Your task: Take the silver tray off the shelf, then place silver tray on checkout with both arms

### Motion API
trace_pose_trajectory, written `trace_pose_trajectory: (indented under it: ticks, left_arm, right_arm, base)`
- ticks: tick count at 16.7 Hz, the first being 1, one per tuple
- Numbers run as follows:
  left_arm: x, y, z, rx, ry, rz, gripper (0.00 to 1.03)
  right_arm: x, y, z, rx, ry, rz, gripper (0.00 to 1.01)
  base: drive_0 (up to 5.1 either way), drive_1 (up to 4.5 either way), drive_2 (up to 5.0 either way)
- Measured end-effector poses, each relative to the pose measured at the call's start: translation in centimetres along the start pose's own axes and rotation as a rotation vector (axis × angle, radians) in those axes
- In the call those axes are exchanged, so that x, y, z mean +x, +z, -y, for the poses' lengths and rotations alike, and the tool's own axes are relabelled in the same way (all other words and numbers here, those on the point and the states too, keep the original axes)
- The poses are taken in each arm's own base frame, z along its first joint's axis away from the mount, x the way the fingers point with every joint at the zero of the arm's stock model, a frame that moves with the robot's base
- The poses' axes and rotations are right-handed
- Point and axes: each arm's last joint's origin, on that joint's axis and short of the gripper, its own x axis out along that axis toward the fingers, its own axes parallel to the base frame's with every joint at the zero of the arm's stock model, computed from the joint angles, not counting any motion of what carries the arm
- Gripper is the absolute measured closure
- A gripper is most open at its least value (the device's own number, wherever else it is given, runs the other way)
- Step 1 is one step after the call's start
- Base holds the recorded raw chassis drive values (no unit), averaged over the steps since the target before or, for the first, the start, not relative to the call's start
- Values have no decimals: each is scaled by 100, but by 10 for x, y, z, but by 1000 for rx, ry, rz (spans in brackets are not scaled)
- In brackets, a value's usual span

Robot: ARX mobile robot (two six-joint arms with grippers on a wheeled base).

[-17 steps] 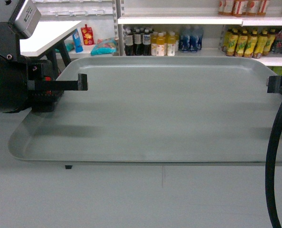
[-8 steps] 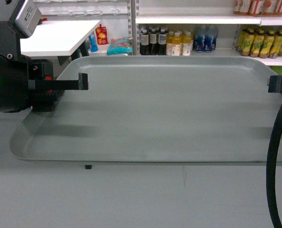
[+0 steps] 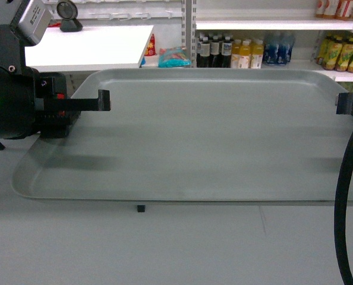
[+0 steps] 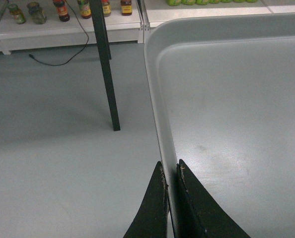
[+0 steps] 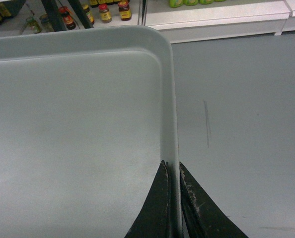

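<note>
The silver tray hangs level above the grey floor and fills most of the head view. My left gripper is shut on its left rim, with the rim pinched between the fingers. My right gripper is shut on the right rim. The tray carries nothing. The checkout, a white counter top with a round-headed scanner, stands at the back left beyond the tray's far left corner. White shelf boards with bottles run along the back.
A black leg of the counter stands on the floor left of the tray. A thin cable lies on the floor near low boards holding jars. My right arm's thick black cable crosses the right edge.
The background has slid rightward in the head view, and the counter with its scanner has come further into view. The tray and both grippers keep their places in the frame.
</note>
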Motion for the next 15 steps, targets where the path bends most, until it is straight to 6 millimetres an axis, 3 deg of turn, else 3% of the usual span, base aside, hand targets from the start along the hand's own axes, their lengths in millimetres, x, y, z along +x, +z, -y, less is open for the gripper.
trace_pose_trajectory:
  ticks: [15]
  left_arm:
    - [0, 0, 0, 1, 0, -3, 100]
  right_arm:
    - [0, 0, 0, 0, -1, -3, 98]
  base:
    - [-438, 217, 217]
